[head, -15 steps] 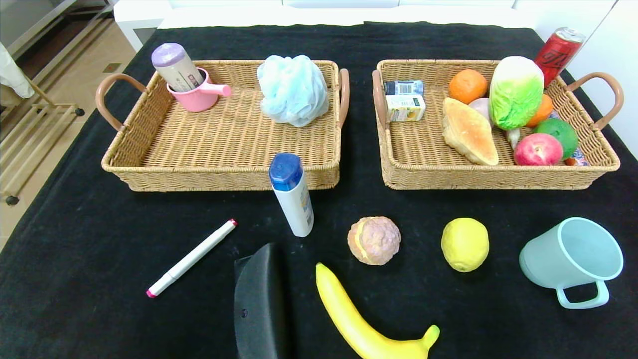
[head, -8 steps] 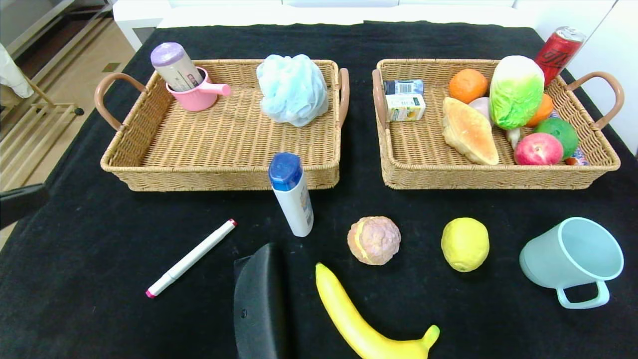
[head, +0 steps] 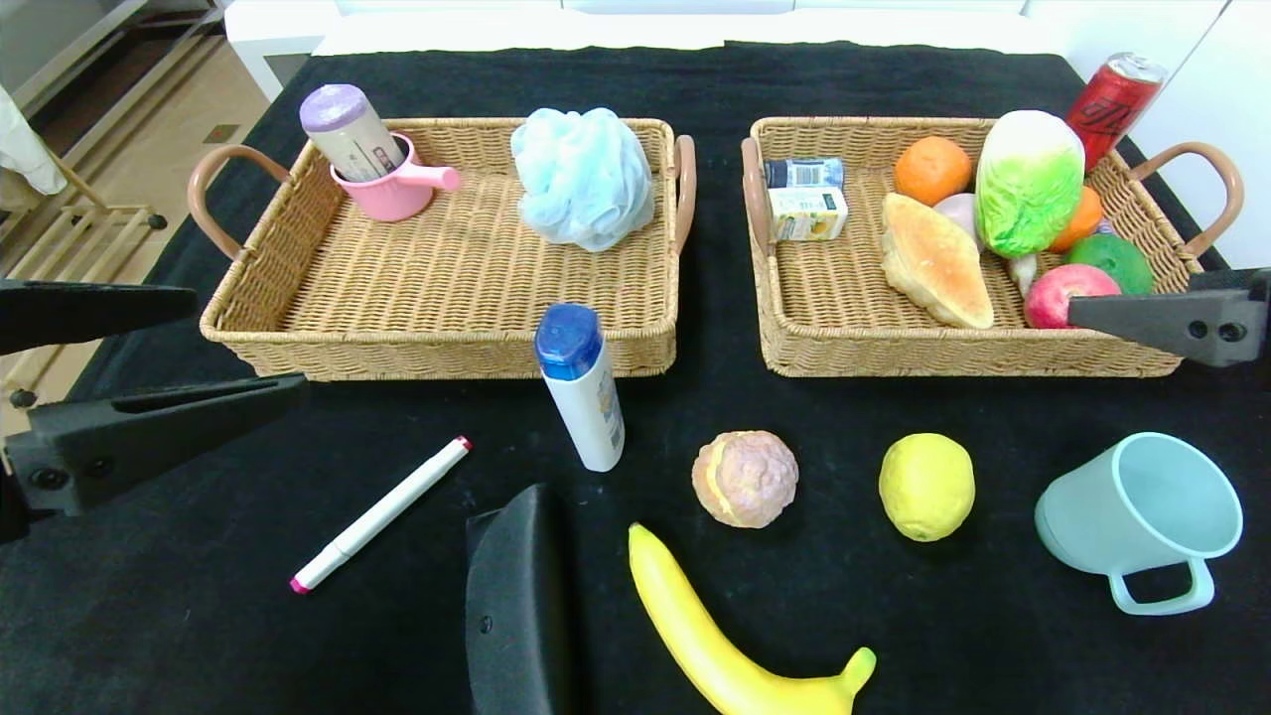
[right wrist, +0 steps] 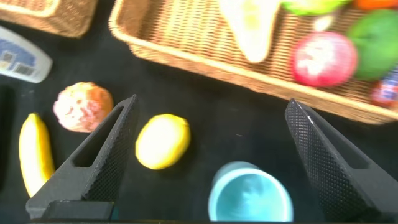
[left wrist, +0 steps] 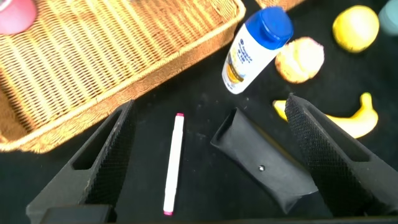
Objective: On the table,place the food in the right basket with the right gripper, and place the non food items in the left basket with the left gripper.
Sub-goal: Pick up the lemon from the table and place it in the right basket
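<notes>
Left tool [head: 189, 348] spread above marker [head: 382, 513], empty

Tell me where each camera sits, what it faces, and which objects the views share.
Head: high on the torso, looking down at both baskets; left gripper and right gripper enter at the edges.
Left wrist: above marker, between its open fingers.
Right wrist: above lemon and mint cup.
Shared: banana, lemon.

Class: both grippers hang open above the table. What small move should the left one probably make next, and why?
Probably lower the left gripper onto the marker. Its fingers are open, and the marker, a non-food item, lies loose on the cloth beneath it, outside the left basket.
</notes>
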Motion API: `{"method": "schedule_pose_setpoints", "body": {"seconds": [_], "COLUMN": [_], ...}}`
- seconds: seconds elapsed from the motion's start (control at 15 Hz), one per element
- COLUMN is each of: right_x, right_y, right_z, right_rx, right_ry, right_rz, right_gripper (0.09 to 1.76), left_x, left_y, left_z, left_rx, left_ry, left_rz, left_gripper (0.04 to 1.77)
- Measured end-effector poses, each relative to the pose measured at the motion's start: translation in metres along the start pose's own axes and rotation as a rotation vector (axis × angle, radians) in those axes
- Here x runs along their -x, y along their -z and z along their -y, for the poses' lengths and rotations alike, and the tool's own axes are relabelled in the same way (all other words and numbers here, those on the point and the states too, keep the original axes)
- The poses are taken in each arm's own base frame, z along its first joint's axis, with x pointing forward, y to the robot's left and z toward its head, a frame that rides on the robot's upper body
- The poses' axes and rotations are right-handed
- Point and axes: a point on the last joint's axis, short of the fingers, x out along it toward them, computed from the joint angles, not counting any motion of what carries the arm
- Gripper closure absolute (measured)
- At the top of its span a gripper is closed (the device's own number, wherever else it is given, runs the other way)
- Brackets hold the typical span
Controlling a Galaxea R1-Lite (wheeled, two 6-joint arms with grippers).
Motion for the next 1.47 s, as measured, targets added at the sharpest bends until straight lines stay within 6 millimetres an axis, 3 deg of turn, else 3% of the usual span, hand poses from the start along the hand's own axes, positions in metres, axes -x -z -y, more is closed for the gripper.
{"method": "schedule_pose_setpoints", "body": {"seconds": [0.53,1.07,1.47], "right_x": [-0.033,-0.044,-0.073], "right_y": [0.006,0.005,0.011], "right_z": [-0.045,-0.074,-0.088], "right_rx": [0.04,-0.133,-0.27], "right_ry": [-0.006,0.06,0.185], "right_rz": [-0.129,-0.388,-0.498], "right_gripper": [0.14,0.14,0.14], "left_x": [-0.016,-0.017,-0.015], "left_y": [0.007,0.007,0.007], "left_z": [0.005,0.004,0.005], "left_rx": [-0.026,-0.028,-0.029], "left_ry": [0.043,0.025,0.023], "left_rz": [-0.043,-0.049,-0.043], "left_gripper": [0.09,0.09,0.09]}}
